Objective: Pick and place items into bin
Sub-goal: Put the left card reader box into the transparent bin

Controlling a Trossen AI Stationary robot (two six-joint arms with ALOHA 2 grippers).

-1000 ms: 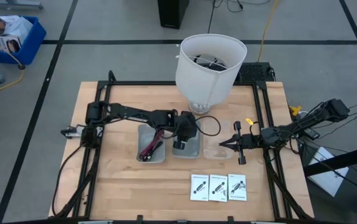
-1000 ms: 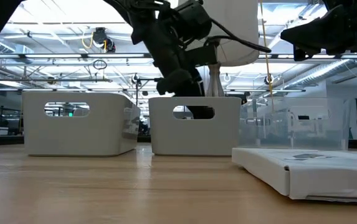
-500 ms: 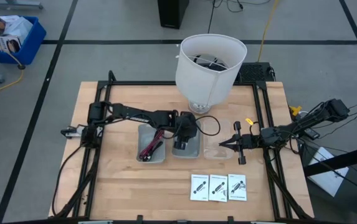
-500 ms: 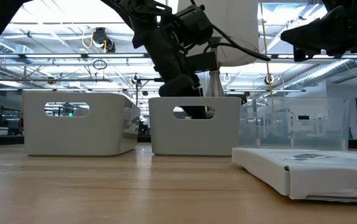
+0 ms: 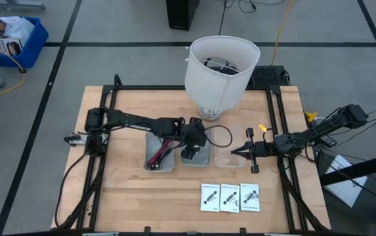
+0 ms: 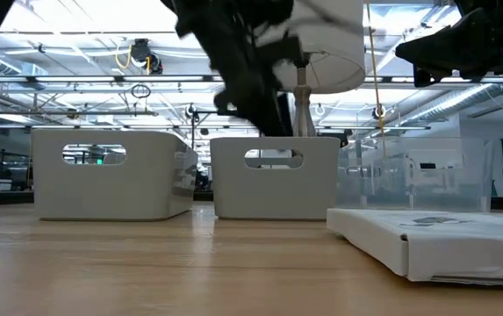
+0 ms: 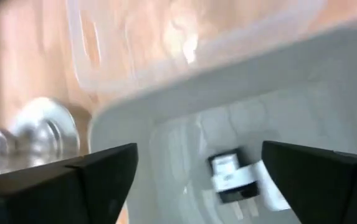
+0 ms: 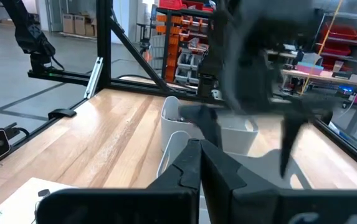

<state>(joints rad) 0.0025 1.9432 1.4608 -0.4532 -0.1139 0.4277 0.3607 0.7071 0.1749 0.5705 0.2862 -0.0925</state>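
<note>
My left gripper (image 5: 191,149) hangs open above the middle grey bin (image 5: 204,157); its fingers (image 7: 103,180) stand wide apart. Below them a tiny white block with a black end (image 7: 231,177) lies on that bin's floor, touched by nothing. The left grey bin (image 5: 149,139) holds dark-red and black cables (image 5: 159,155). Three white card packets (image 5: 230,196) lie flat on the table near its near edge. My right gripper (image 5: 235,153) waits shut over the clear bin (image 5: 227,159).
The big white lampshade (image 5: 220,62) stands at the far edge behind the bins, its stem (image 6: 302,110) close to my left arm. A black cable loop (image 5: 222,136) sticks out from my left gripper. Bare wood lies left of the packets.
My left gripper has risen out of the middle grey bin and now hangs above its rim, moving fast enough to blur in the low view. The bin's handle hole, dark with the gripper a second ago, now shows clear.
</note>
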